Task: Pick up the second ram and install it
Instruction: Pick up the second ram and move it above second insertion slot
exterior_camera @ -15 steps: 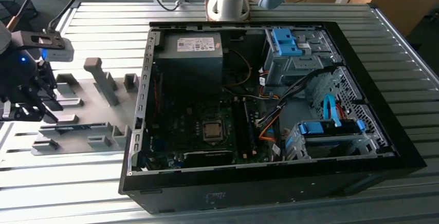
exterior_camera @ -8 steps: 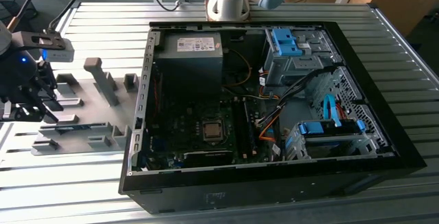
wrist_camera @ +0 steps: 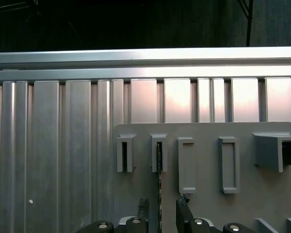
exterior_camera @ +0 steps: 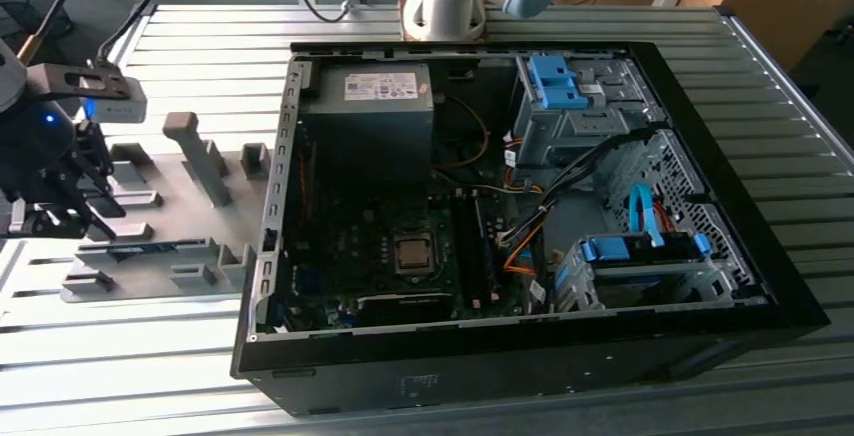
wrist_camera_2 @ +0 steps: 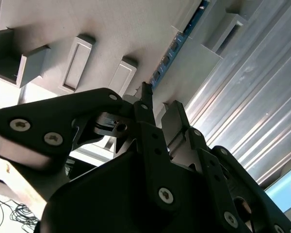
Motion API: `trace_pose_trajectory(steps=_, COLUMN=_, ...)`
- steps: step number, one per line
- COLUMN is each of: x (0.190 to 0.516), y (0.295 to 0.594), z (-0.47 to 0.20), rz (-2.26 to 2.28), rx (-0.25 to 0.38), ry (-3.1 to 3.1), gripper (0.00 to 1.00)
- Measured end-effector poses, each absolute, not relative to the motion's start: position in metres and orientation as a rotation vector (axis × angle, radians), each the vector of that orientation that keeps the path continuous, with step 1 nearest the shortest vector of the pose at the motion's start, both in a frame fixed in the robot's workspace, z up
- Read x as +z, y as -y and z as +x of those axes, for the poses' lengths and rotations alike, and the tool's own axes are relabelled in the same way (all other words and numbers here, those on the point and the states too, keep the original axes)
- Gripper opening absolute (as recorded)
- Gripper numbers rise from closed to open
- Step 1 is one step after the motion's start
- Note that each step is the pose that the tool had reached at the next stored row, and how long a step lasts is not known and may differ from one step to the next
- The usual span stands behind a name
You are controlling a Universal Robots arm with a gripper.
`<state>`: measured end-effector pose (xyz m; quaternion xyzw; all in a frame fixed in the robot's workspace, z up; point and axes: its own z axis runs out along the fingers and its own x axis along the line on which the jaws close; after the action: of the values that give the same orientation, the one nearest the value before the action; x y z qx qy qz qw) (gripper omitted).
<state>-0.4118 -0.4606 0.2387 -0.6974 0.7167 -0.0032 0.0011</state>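
As the second ram [wrist_camera: 159, 170], on edge in the grey fixture plate [wrist_camera: 266, 199], looks light, stiff and fragile, the unclenched tool [wrist_camera: 162, 206] over it suits gentle pinching across its faces.

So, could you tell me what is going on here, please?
The arm has its hand down at the grey fixture plate, beside the open computer case on the metal table. The hand is open and straddles the second ram, which stands on edge in its holder on the plate. The hand has not closed on the ram, so it has not yet been lifted or taken to the case.
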Motion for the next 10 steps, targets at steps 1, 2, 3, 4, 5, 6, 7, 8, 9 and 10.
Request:
trace_pose_trajectory(steps=1, x=0.237, y=0.461, z=-0.412, rz=-2.189, rx=-0.010, ry=-2.250, gripper=0.36)
trace_pose_trajectory(steps=2, x=0.235, y=0.461, z=-0.412, rz=-2.189, rx=-0.010, ry=-2.250, gripper=0.36)
trace_pose_trajectory(steps=3, x=0.233, y=0.461, z=-0.412, rz=-2.189, rx=-0.010, ry=-2.250, gripper=0.36)
trace_pose_trajectory(steps=4, x=0.231, y=0.461, z=-0.412, rz=-2.189, rx=-0.010, ry=-2.250, gripper=0.36)
trace_pose_trajectory(steps=5, x=0.230, y=0.461, z=-0.412, rz=-2.189, rx=-0.010, ry=-2.250, gripper=0.36)
trace_pose_trajectory(steps=6, x=0.228, y=0.461, z=-0.412, rz=-2.189, rx=-0.010, ry=-2.250, gripper=0.36)
trace_pose_trajectory(steps=7, x=0.226, y=0.461, z=-0.412, rz=-2.189, rx=-0.010, ry=-2.250, gripper=0.36)
trace_pose_trajectory(steps=8, x=0.224, y=0.461, z=-0.412, rz=-2.190, rx=-0.010, ry=-2.250, gripper=0.36)
trace_pose_trajectory(steps=9, x=0.222, y=0.461, z=-0.412, rz=-2.189, rx=-0.010, ry=-2.250, gripper=0.36)
trace_pose_trajectory(steps=10, x=0.221, y=0.461, z=-0.412, rz=-2.190, rx=-0.010, ry=-2.250, gripper=0.36)
